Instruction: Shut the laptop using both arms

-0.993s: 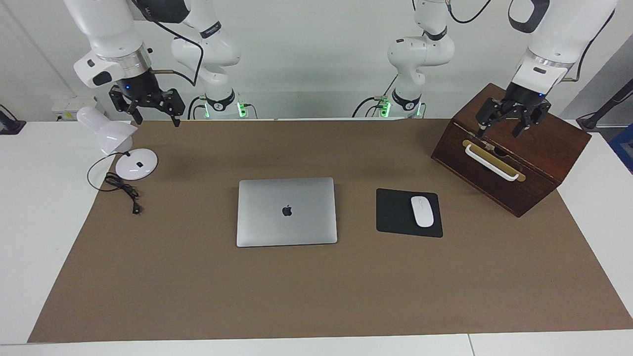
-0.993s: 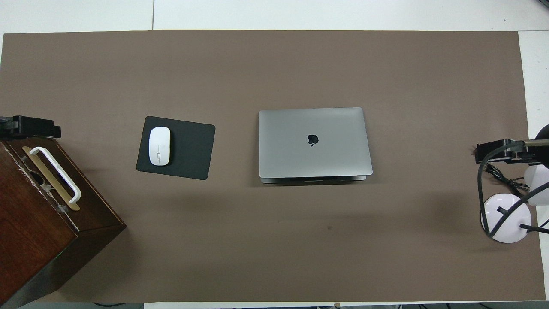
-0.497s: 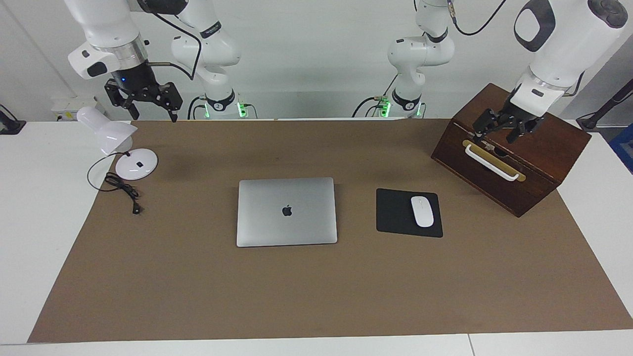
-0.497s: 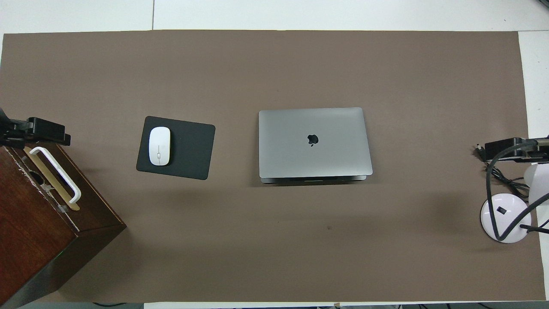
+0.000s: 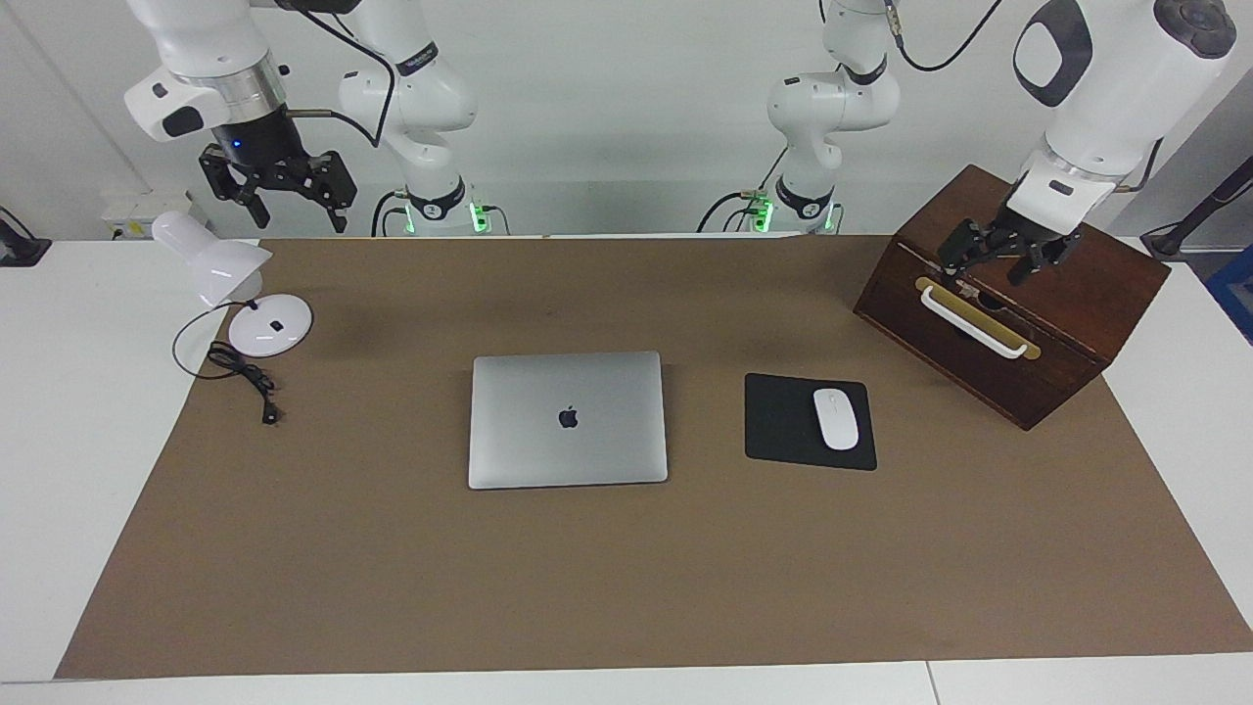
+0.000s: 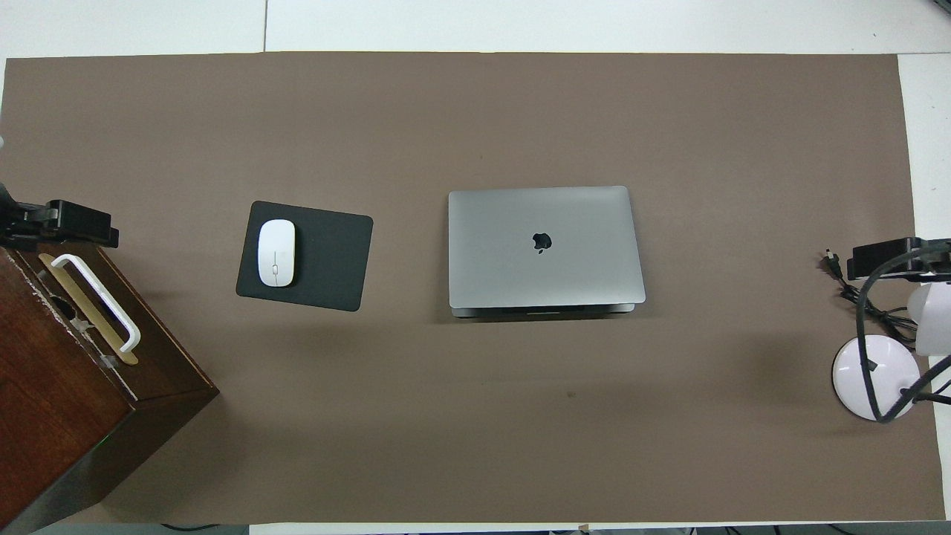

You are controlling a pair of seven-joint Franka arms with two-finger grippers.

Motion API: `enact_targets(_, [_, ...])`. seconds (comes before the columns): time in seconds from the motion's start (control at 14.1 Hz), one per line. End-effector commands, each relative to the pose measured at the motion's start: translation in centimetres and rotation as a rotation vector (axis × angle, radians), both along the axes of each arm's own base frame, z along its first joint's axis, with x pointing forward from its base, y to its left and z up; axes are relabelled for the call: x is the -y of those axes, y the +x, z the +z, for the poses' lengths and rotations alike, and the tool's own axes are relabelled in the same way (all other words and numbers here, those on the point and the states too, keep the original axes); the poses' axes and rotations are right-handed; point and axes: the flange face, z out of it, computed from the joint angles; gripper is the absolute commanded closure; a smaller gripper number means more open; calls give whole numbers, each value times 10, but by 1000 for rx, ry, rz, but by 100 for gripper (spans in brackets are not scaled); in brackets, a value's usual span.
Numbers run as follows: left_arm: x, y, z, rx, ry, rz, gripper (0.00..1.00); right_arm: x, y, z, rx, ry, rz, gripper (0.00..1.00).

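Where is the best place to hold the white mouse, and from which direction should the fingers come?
Grip the white mouse across its two long sides, coming straight down from above. It is a narrow oval lying flat on the black mouse pad, so likely only its sides offer a hold; its low domed top probably would slip.

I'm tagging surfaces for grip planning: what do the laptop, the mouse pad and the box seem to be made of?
Laptop: probably matte metal, judging by its even silver-grey sheen and thin, crisp edges. Mouse pad: seemingly soft fabric or rubber; flat, dull black, no glare. Box: dark varnished wood, with visible grain and slight gloss; its white handle looks like glossy plastic or painted metal.
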Motion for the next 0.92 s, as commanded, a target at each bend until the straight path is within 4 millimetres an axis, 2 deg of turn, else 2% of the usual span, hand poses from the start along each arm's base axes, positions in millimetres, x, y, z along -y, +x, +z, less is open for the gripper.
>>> enact_targets(0.0, [-5, 5, 7, 27, 18, 6, 0, 6, 2, 4, -13, -20, 19, 0])
enact_targets(0.14, [-4, 5, 7, 27, 16, 4, 0, 6, 2, 6, -13, -20, 19, 0])
enact_targets(0.35, [-4, 5, 8, 29, 12, 5, 0, 5, 6, 18, -27, -17, 20, 0])
enact_targets(0.85, [-3, 4, 9, 30, 0, 6, 0, 7, 8, 17, -24, -17, 19, 0])
